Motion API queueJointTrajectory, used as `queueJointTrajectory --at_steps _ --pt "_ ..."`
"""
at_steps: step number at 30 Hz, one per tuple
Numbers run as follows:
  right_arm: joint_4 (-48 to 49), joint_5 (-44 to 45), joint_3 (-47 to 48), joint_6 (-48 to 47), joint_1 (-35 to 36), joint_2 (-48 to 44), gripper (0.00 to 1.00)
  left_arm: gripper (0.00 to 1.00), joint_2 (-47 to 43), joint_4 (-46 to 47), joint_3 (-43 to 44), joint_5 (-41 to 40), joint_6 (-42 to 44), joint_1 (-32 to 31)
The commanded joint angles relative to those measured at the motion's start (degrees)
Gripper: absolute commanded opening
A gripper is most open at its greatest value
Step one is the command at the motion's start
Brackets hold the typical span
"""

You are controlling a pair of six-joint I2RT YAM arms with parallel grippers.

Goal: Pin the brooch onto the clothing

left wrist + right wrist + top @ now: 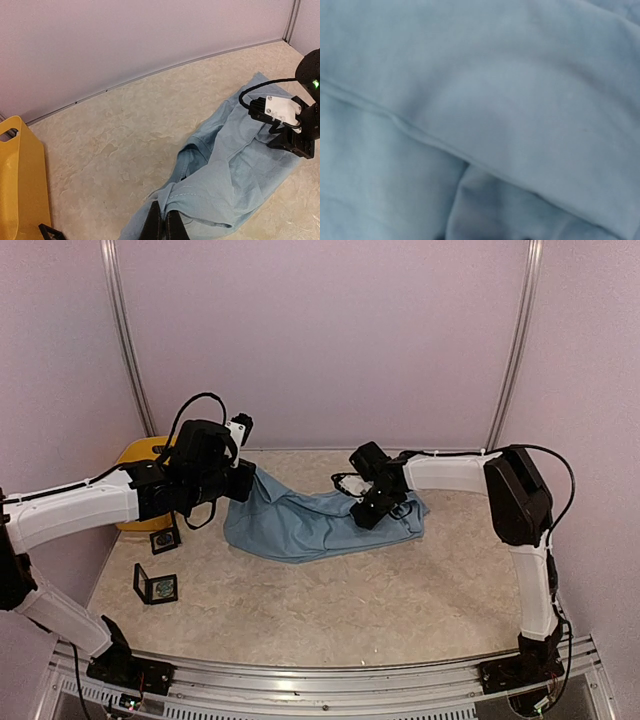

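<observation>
The light blue T-shirt lies crumpled at mid-table, and no print shows on it. My left gripper is shut on a stitched edge of the shirt at its left end. In the left wrist view the fingertips pinch that fold, and the shirt stretches away to the right. My right gripper is pressed down on the shirt's right part. Blue cloth fills the right wrist view and no fingers show. A small open black box holds something pale, and I cannot make out the brooch.
A second small black box sits left of the shirt. A yellow container stands at the far left by the wall and also shows in the left wrist view. Pale walls enclose the table on the back and sides.
</observation>
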Motion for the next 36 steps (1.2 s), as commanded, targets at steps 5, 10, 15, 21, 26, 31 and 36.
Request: queueJointTrajectory --at_steps 5,10,15,21,26,31,36 --pt "-1.6 4.39 2.48 -0.04 0.42 0.65 0.0 0.0 -0.5 0.06 0.07 -0.42 -0.33 0.34" --pt "-5.72 12.31 0.46 3.09 -0.8 -7.41 0.0 0.0 -2.56 -1.73 -0.43 -2.65 -0.32 1.13" --pt "-16.83 20.0 -6.67 11.24 -6.18 -26.23 0.0 0.0 -6.44 -8.17 0.98 -4.69 0.84 0.96" --pt "-26.0 13.71 -5.17 12.62 -7.67 -49.77 0.0 0.0 -16.76 -14.73 8.7 -3.1 6.81 -8.82" --pt "-17.95 1.86 6.17 5.7 -7.67 -62.76 0.0 0.0 -21.76 -14.46 20.67 -0.63 15.55 -22.07" --pt "-18.13 -2.36 14.0 2.66 -7.61 -64.06 0.0 0.0 -24.7 -13.25 25.79 -1.98 18.16 -24.87" --pt "-21.98 6.92 19.2 1.89 -7.62 -60.05 0.0 0.0 -25.56 -13.44 26.87 -8.95 18.15 -24.78"
